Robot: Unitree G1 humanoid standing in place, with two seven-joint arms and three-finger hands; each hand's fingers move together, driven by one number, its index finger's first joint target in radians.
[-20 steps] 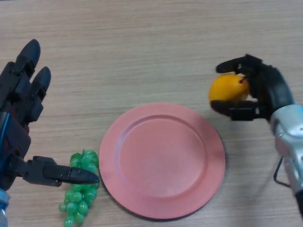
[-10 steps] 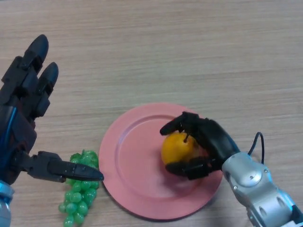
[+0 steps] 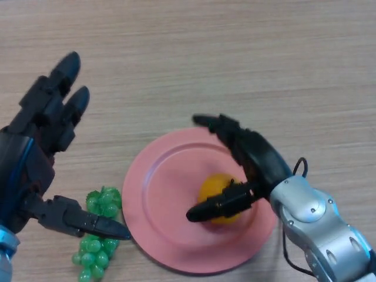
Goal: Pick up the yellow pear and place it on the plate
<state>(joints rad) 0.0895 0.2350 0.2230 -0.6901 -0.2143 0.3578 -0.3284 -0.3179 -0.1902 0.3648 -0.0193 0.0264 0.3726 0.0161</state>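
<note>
The yellow pear (image 3: 218, 187) lies on the pink plate (image 3: 164, 194), right of the plate's middle. My right hand (image 3: 252, 158) is over the plate's right side with its fingers spread open around the pear; the thumb lies along the pear's near side and partly hides it. My left hand (image 3: 35, 147) is open at the left, its thumb reaching toward the plate's left rim.
A bunch of green grapes (image 3: 98, 235) lies on the wooden table (image 3: 205, 59) just left of the plate, under my left thumb.
My right hand carried the pear from the right of the plate onto it, then opened its fingers off the pear. My left hand drifted slightly right.
</note>
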